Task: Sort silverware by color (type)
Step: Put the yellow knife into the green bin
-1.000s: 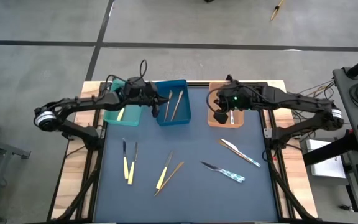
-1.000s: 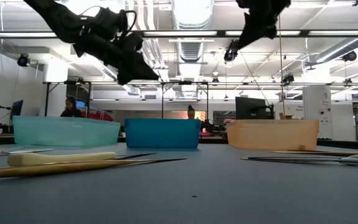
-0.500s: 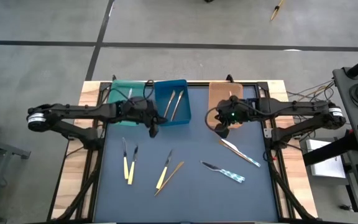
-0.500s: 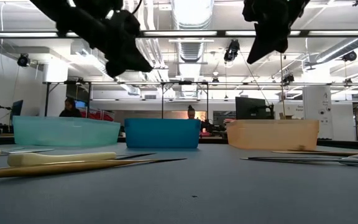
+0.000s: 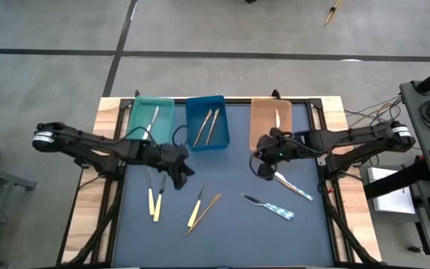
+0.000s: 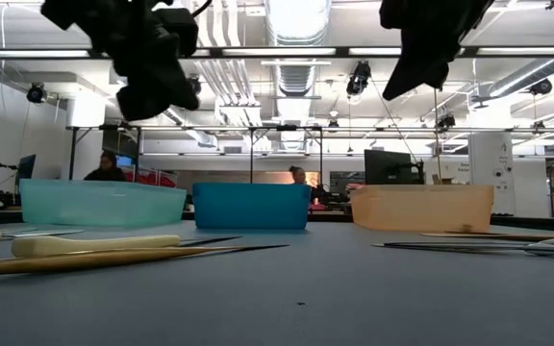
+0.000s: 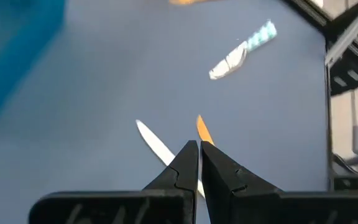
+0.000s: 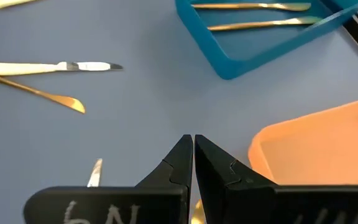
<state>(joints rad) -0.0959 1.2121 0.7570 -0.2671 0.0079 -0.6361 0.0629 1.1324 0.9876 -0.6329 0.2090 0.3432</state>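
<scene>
My left gripper (image 5: 180, 169) hangs shut and holding nothing above the mat's left middle, over a cream-handled knife (image 7: 156, 145) and a tan piece (image 7: 202, 129). My right gripper (image 5: 263, 170), also shut and holding nothing, hangs just near of the orange tray (image 5: 271, 123), beside two pieces (image 5: 290, 184). Loose silverware lies flat on the mat: two cream-handled pieces (image 5: 155, 196), a cream and a tan one (image 5: 200, 206), two blue-handled knives (image 5: 269, 206). The teal tray (image 5: 142, 123) holds one piece, the blue tray (image 5: 219, 127) two tan ones, the orange tray one.
The three trays stand in a row along the mat's far edge. Wooden table edges and black frame rails flank the mat on both sides. In the low view both grippers (image 6: 147, 91) (image 6: 407, 82) hang well above the mat. People sit in the room beyond.
My left gripper has swung from over the teal and blue trays toward the near edge, out over the mat, turning as it went. My right gripper has come off the orange tray toward the near edge and sunk a little. Both stayed shut.
</scene>
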